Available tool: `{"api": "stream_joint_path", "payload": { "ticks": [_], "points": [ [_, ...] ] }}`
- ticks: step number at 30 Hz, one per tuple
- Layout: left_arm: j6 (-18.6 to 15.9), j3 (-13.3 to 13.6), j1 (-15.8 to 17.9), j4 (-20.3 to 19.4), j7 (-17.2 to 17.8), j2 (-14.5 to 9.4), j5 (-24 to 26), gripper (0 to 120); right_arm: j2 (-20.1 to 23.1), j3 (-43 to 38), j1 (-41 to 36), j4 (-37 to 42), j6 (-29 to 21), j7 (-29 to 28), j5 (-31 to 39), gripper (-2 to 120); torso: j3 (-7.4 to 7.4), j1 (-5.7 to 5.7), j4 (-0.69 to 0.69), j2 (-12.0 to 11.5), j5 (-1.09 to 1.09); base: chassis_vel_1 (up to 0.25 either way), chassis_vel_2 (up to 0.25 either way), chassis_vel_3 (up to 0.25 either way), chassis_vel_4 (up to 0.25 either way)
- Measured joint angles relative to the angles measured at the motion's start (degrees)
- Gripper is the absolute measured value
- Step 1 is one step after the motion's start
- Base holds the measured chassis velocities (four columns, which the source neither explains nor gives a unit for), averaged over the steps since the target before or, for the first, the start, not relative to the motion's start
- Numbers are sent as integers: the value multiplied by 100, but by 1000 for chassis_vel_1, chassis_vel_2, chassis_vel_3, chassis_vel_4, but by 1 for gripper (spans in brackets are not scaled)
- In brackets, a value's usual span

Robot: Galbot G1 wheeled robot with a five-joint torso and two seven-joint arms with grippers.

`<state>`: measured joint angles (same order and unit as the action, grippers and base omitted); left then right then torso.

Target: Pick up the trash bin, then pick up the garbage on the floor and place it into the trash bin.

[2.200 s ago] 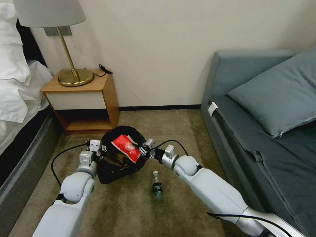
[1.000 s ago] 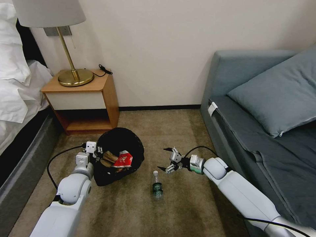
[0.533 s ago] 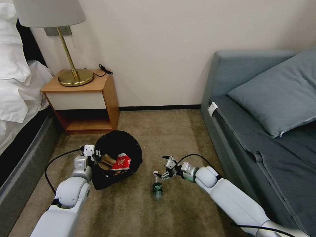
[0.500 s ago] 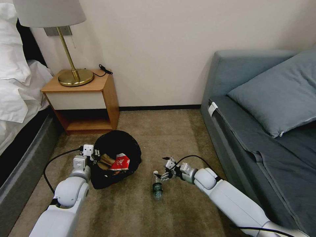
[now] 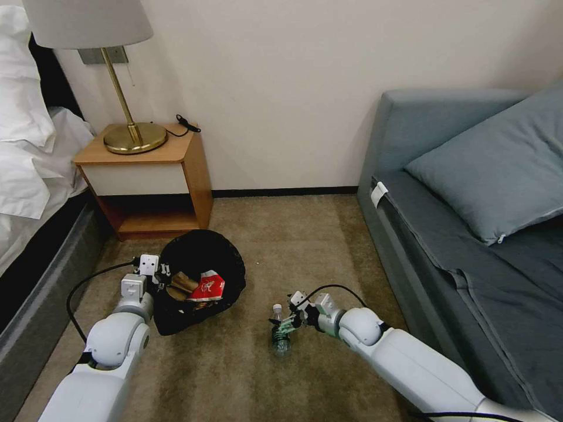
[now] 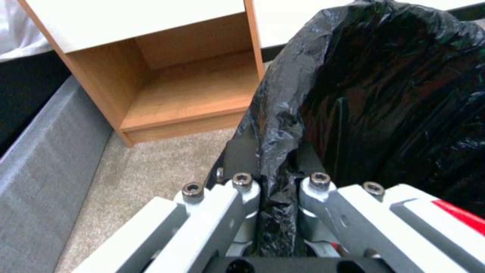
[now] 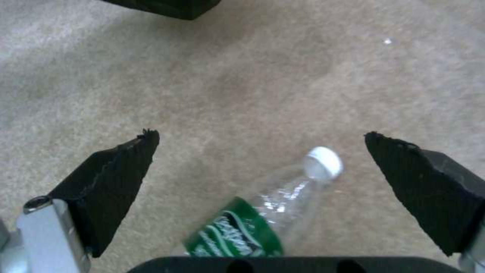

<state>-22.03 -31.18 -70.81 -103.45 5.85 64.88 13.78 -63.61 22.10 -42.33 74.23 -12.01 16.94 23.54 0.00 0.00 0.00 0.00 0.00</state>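
While the left pincer (image 5: 159,274) stays clamped on the bag-lined rim of the trash bin (image 5: 199,258), which holds a red packet (image 5: 208,287), the right pincer (image 5: 288,321) hangs wide open astride the bottle (image 5: 280,335) lying on the carpet (image 5: 234,375).

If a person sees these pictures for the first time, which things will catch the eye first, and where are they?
First comes the trash bin, lined with a glossy black bag, near the nightstand; the left end effector is shut on its rim, and a red packet lies inside. Next comes the small clear bottle with a green label, lying on the carpet, with the right end effector open around it.
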Motion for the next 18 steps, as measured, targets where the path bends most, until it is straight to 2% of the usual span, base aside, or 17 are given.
{"api": "stream_joint_path", "payload": {
  "ticks": [8, 18],
  "points": [
    [0, 0, -8, 0, -5, -8, 0, 3, -455, 26, 67, -541, -44, -38, -91, 100, 0, 0, 0, 0, -1, 0, 0, 0, 0],
    [10, -14, -9, 50, -21, 3, 2, 3, -706, 24, 145, -1050, -20, -40, -300, 100, 0, 0, 0, 0, -1, 0, 0, 0, 0]
  ]
}}
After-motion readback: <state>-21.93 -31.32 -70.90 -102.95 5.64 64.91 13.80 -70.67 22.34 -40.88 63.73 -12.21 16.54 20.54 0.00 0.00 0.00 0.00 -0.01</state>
